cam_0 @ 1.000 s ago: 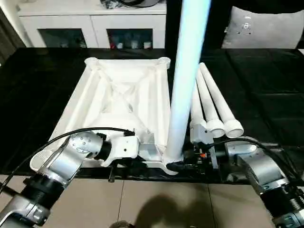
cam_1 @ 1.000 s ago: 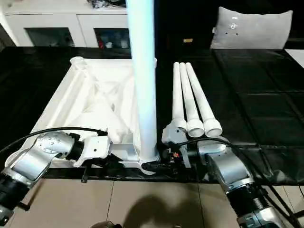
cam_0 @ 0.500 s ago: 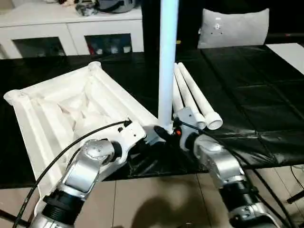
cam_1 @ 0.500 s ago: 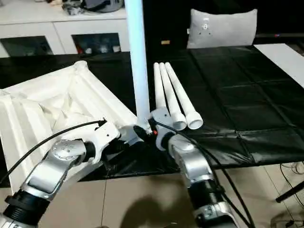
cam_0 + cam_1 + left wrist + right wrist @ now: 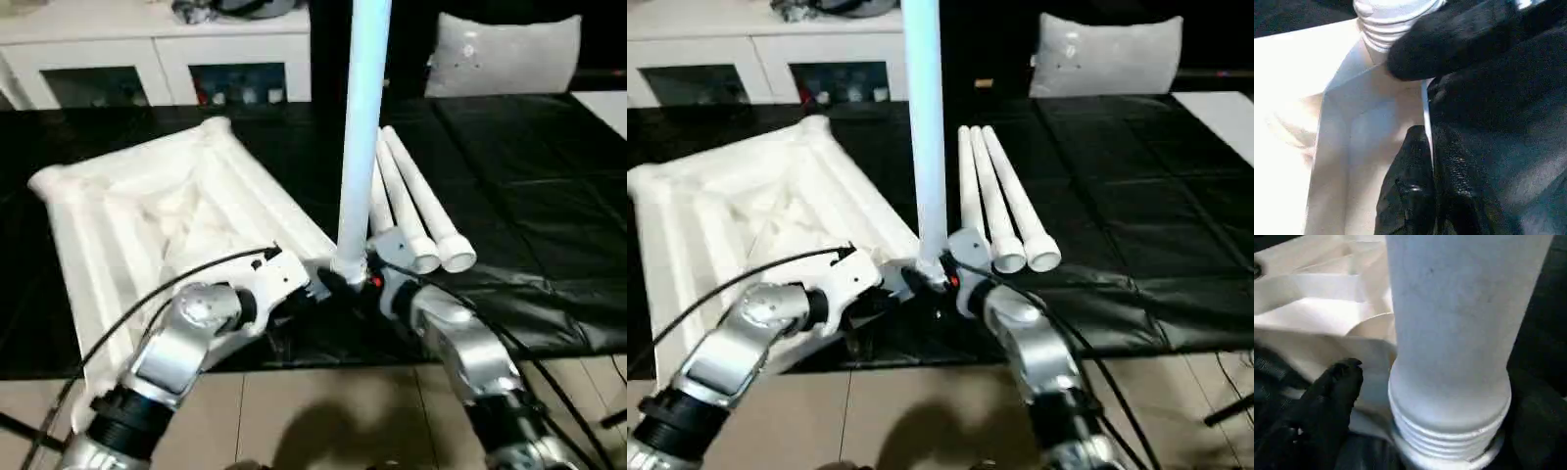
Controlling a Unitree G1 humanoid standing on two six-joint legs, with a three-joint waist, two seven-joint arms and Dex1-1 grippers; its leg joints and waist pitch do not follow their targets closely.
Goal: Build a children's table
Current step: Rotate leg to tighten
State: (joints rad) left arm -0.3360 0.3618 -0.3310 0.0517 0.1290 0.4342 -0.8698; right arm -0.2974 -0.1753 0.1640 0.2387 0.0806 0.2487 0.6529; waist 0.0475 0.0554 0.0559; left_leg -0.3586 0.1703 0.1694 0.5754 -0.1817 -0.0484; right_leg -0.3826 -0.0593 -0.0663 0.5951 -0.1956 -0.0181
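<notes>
The children's table's white tabletop point(image 5: 147, 215) lies ribbed side up on the left, turned at an angle. One white leg point(image 5: 361, 147) stands upright in its near right corner socket. Three more legs point(image 5: 416, 211) lie side by side just to the right. My left gripper point(image 5: 315, 286) is shut on the tabletop's thin rim point(image 5: 1426, 105) beside that socket. My right gripper point(image 5: 351, 282) sits at the upright leg's base, and the leg's threaded end point(image 5: 1449, 431) is between its spread fingers point(image 5: 1334, 387), which stand off the leg.
The black-covered work surface point(image 5: 529, 196) reaches far to the right and back. Its near edge runs just under my grippers, with tiled floor point(image 5: 323, 411) below. A white cabinet point(image 5: 167, 59) and a grey cushion point(image 5: 505, 54) stand behind.
The camera has shifted. The tabletop has swung about the corner holding the upright leg, its far end going left. My right gripper's fingers have spread off the leg's base.
</notes>
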